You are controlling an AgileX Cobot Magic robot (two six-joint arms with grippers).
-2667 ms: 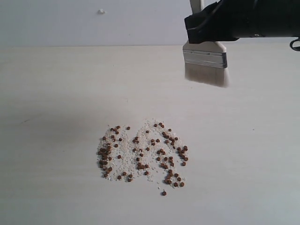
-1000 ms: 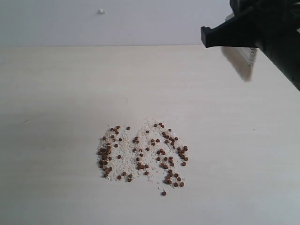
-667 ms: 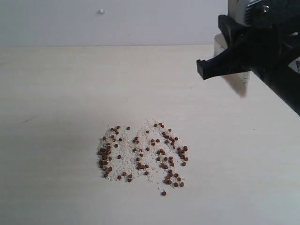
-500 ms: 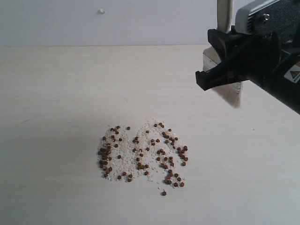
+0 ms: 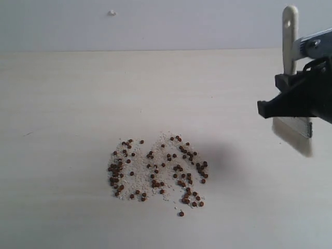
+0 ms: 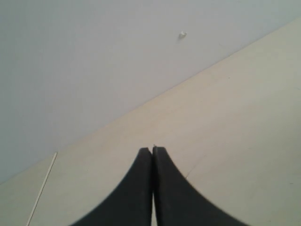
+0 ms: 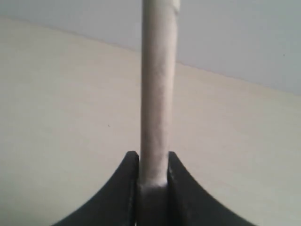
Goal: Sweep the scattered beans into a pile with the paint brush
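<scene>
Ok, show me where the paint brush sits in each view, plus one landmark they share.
Exterior view: paint brush at the far right, handle up, bristles down, right of the beans.
Left wrist view: not in it.
Right wrist view: its handle fills the centre, clamped in the right gripper.
Shared landmark: the table's far edge against the grey wall.

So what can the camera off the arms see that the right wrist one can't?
Only the exterior view shows the beans, scattered among whitish crumbs, and the ferrule and bristles of the paint brush, off to their right. Only the right wrist view shows how the right gripper pinches the handle between both fingers. Both show the pale handle and the table.
</scene>
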